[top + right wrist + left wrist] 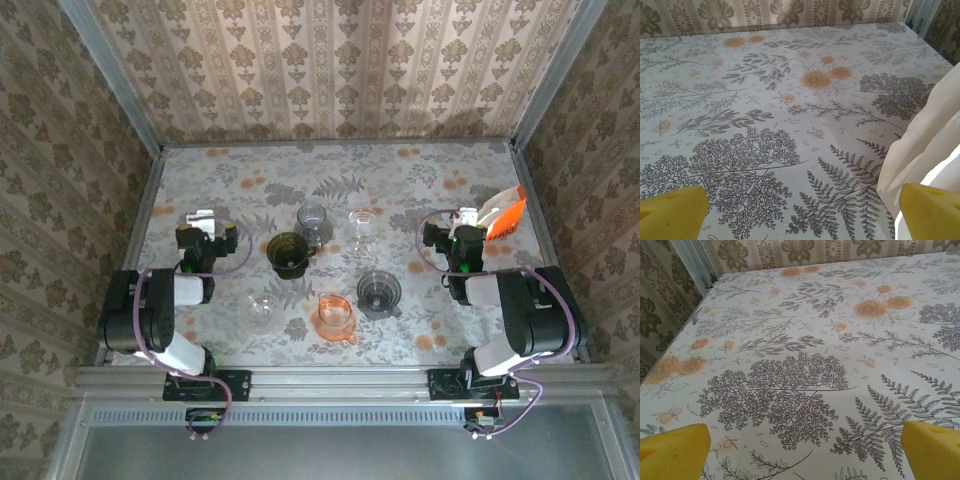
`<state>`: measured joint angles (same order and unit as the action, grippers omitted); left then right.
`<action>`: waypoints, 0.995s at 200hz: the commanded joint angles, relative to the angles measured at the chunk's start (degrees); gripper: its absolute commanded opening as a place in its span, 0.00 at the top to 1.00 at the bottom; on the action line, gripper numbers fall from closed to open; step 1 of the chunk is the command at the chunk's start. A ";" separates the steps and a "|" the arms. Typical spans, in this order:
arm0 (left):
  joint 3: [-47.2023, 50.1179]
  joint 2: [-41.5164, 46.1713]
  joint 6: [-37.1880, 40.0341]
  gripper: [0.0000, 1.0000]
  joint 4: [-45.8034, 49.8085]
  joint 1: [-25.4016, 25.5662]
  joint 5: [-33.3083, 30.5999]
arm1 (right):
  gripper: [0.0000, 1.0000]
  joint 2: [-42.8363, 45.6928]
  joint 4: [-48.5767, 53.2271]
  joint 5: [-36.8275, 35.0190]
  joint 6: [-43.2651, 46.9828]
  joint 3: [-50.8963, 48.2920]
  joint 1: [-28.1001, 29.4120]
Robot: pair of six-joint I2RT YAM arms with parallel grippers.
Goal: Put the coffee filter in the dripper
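Beside the right gripper point(465, 216), at the right edge of the top view: a cream-white paper coffee filter with an orange panel point(503, 213). Lies outside the jaws, just to their right, hard by the grey metal side rail point(535, 215). Jaws spread wide, gripping nothing. Left gripper point(204, 217), mid-left of the same view: likewise spread wide and bare, well apart from the filter.

Seen from above, gives the vessels grouped at the centre of the floral table cloth point(400, 170): a dark olive dripper point(289, 254), a smoky grey dripper point(379, 292), an orange see-through dripper point(337, 316), a clear dripper point(264, 312), plus a clear glass cup point(314, 222) and another clear glass cup point(363, 225) behind them. All between the two grippers, well apart from the filter.

Seen from the right wrist, gives the paper close up: pale folded sheets rising at the lower right of the frame, just above the right-hand yellow foam pad point(932, 210); touching or not, cannot tell. Left-hand pad far across at lower left, bare cloth between.

Seen from the left wrist, gives two yellow pads at the bottom corners, with a rail and patterned wallpaper point(670, 300) at upper left.

Open cloth ahead of both grippers up to the back wall; tight on the filter's right, against the rail.
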<state>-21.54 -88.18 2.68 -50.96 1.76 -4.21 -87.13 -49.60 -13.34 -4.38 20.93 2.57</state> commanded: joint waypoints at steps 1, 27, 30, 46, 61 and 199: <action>-1.31 -0.51 0.66 0.00 -0.30 -0.53 1.31 | 0.00 -0.58 -1.62 -1.34 0.87 1.31 0.42; -1.31 -0.51 0.66 0.00 -0.28 -0.53 1.39 | 0.00 -0.58 -1.64 -1.37 0.87 1.31 0.42; -1.31 -0.56 0.66 0.00 -0.28 -0.53 1.33 | 0.00 -0.54 -1.64 -1.35 0.91 1.31 0.42; -1.31 -0.56 0.66 0.00 -0.28 -0.53 1.35 | 0.00 -0.58 -1.64 -1.35 0.87 1.31 0.42; -1.31 -0.56 0.60 0.00 -0.28 -0.53 1.39 | 0.00 -0.58 -1.64 -1.38 0.87 1.31 0.42; -1.40 -0.52 0.99 0.00 -0.02 -0.53 2.58 | 0.00 -0.58 -1.64 -1.33 0.87 1.31 0.40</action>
<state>-21.58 -88.18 2.83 -50.96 1.76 -2.74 -87.13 -49.60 -13.50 -4.38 20.93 2.57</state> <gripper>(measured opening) 0.998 0.999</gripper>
